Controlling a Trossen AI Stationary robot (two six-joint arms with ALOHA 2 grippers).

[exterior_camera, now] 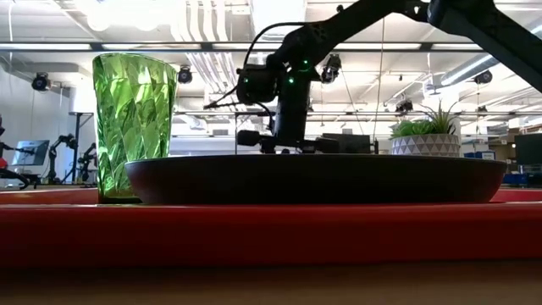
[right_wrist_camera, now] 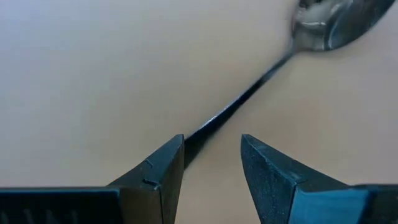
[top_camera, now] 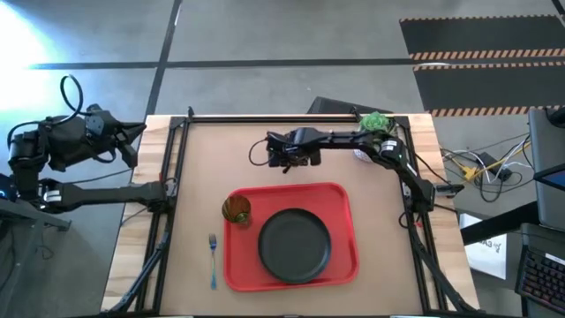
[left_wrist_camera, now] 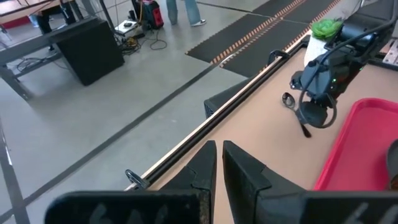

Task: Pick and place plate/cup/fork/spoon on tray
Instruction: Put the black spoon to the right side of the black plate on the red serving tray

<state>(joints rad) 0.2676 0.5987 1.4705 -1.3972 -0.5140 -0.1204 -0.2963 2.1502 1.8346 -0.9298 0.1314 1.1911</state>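
The bright red rectangular tray point(top_camera: 342, 201) lies at the table's near middle, carrying the round matte black plate point(top_camera: 295, 245) flat at its centre and the translucent green cup point(top_camera: 236, 209) upright in its far left corner. The blue-handled fork point(top_camera: 213, 259) lies on the bare table just left of the tray, parallel to its edge. The dark spoon point(right_wrist_camera: 323, 28) lies flat on the table beyond the tray's far edge.

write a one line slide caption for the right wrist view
Right gripper open just above the table, its fingers straddling the thin handle of the dark spoon lying on the tabletop.
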